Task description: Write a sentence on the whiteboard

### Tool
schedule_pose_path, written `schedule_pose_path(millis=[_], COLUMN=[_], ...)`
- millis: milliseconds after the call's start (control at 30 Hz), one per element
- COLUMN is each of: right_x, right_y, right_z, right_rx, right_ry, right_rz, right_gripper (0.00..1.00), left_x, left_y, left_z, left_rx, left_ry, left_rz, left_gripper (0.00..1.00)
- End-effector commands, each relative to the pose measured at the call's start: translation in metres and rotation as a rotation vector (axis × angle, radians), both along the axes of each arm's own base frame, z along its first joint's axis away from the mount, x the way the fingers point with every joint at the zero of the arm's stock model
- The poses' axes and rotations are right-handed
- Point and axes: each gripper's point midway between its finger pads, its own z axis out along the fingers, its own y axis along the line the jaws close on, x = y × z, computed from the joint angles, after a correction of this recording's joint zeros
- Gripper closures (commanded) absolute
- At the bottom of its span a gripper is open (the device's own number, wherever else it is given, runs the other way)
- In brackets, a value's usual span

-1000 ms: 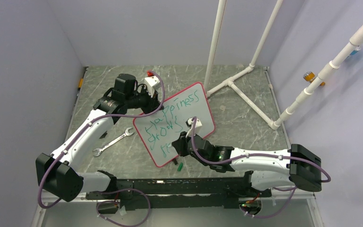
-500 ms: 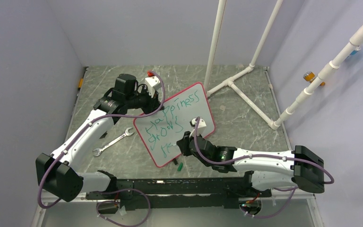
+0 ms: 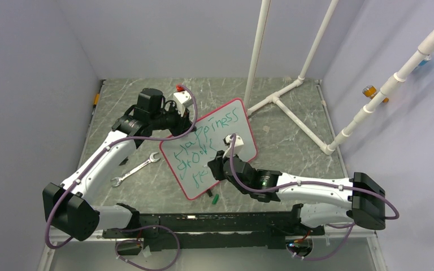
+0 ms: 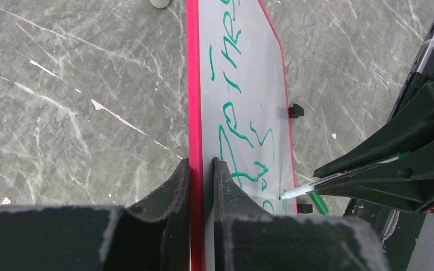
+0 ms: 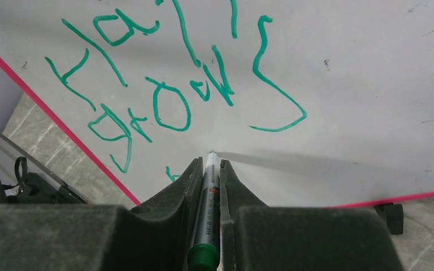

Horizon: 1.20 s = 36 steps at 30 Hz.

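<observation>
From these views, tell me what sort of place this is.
Probably a lab robot test cell: plain walls box in a marble-patterned tabletop, a white pipe frame stands at the back, and the left arm and right arm mount at its near edge.

A grey-green marbled tabletop is enclosed on three sides by plain pale lavender walls. White pipes are seen rising near its far right corner, with jointed lengths laid flat there. Soft, even light is cast throughout.
</observation>
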Motion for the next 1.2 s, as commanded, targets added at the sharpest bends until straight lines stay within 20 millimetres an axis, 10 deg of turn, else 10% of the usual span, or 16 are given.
schedule_pose_path(millis=[0, 667, 1167], right_x=[0.004, -0.016, -0.003], right_y=[0.011, -0.009, -0.040], right_z=[0.011, -0.052, -0.002], right_rx=[0.020, -0.027, -0.028], right_ry=[-0.018, 0.100, -0.005], right_rz=[0.010, -0.022, -0.087], right_gripper=[1.00, 1.00, 1.00], left_x=[0.014, 0.013, 0.013], left_y=[0.005, 0.005, 0.005], left_z=[0.019, 0.020, 0.019], left_rx=[0.025, 0.022, 0.022], left_ry=[-0.120, -0.121, -0.118], left_rz=[0.020, 0.019, 0.020], left_gripper=[1.00, 1.00, 1.00])
